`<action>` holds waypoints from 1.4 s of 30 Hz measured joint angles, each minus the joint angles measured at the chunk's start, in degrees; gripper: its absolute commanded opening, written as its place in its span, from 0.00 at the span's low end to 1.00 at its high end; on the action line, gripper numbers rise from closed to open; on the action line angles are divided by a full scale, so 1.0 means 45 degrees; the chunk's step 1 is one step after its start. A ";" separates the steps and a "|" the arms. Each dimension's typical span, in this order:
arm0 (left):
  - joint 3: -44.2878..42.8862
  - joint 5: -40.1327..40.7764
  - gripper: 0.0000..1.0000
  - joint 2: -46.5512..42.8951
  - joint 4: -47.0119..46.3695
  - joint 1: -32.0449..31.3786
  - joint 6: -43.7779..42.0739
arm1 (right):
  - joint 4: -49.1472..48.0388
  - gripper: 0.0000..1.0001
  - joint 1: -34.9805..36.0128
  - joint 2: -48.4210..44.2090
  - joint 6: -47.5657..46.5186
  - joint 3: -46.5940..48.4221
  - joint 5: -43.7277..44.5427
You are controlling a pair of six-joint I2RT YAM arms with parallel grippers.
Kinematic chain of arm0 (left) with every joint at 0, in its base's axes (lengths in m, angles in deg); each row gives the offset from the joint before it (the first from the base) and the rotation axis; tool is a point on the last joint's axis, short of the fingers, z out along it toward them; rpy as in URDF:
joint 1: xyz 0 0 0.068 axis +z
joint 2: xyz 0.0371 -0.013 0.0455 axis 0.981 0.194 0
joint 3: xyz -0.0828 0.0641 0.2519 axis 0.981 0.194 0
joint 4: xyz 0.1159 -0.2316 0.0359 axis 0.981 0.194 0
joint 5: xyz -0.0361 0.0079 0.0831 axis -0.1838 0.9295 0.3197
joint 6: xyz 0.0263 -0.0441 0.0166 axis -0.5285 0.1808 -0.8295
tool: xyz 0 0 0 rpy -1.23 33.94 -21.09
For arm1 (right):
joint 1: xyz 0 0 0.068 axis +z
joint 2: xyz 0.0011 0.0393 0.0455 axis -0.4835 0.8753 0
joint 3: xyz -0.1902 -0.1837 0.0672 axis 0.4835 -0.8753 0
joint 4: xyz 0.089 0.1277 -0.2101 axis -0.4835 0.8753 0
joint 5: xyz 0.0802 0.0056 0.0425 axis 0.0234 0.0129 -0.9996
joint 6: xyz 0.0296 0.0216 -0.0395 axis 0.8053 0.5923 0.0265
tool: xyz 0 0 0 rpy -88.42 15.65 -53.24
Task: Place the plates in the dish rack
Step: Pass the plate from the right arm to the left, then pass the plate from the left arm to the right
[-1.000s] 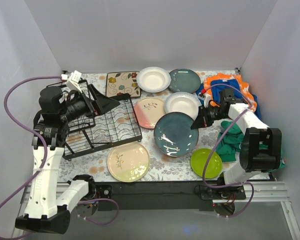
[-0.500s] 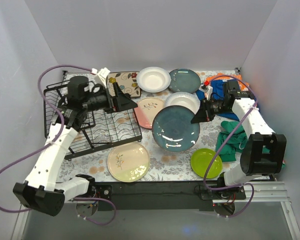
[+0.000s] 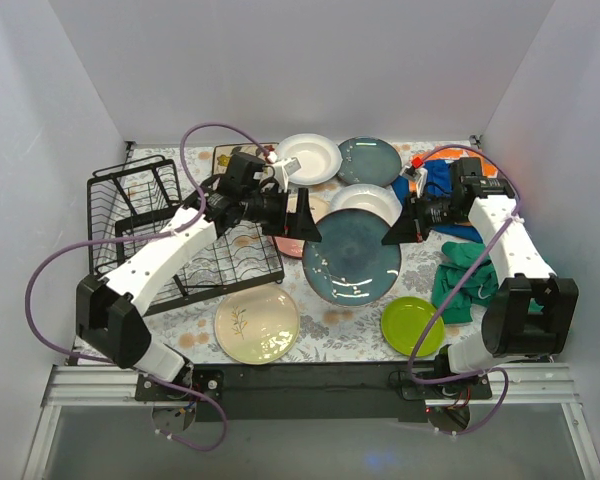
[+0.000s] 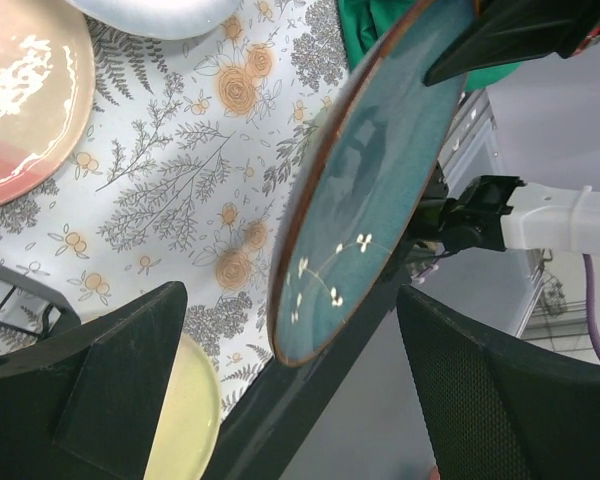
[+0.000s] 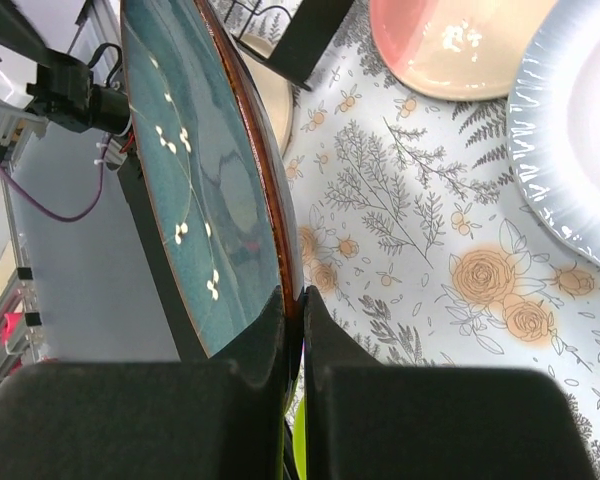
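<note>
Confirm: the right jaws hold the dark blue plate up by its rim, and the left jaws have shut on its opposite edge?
Not quite: the left jaws are wide open, not shut. The left wrist view shows the dark blue plate ahead of them, untouched, with a gap on each side. The right jaws do hold it up by its rim.

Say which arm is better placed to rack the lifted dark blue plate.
Left, probably. The left gripper stands open at the rim of the dark blue plate, and the dish rack lies on that arm's side. The right gripper, shut on the opposite rim, is farther from it.
</note>
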 measured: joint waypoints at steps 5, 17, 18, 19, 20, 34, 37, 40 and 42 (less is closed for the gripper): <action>-0.0549 0.0049 0.73 0.0840 0.0087 -0.0719 -0.0384 | 0.0214 0.01 0.0000 -0.0141 -0.0223 0.0015 -0.0413; -0.1277 -0.0117 0.00 0.2089 0.0554 -0.1651 -0.0967 | 0.0277 0.01 0.0000 -0.0194 -0.0656 0.0010 -0.0942; -0.1350 -0.0476 0.00 0.2098 0.0602 -0.1622 -0.1224 | 0.0204 0.01 -0.0024 -0.0204 -0.0612 0.0010 -0.0962; -0.1486 -0.0491 0.00 0.2093 0.0651 -0.1647 -0.1394 | 0.0248 0.01 -0.0107 -0.0204 -0.0612 0.0005 -0.1083; -0.1632 -0.0432 0.00 0.2079 0.0753 -0.1661 -0.1428 | 0.0277 0.01 -0.0160 -0.0238 -0.0709 0.0005 -0.1209; -0.0840 0.1991 0.00 -0.1020 0.0957 -0.1831 -0.2725 | 0.0520 0.76 0.0097 -0.2205 -0.1219 0.0466 -0.2599; -0.0685 0.2720 0.00 -0.1875 0.1166 -0.1797 -0.2953 | 0.0588 0.77 0.0097 -0.2438 -0.1277 0.0763 -0.2837; -0.0675 0.3254 0.00 -0.2385 0.1379 -0.1734 -0.3181 | 0.0607 0.78 0.0097 -0.2472 -0.1331 0.0962 -0.2900; -0.0675 0.3575 0.00 -0.2574 0.1545 -0.1729 -0.3327 | 0.0617 0.78 0.0097 -0.2477 -0.1360 0.0991 -0.2919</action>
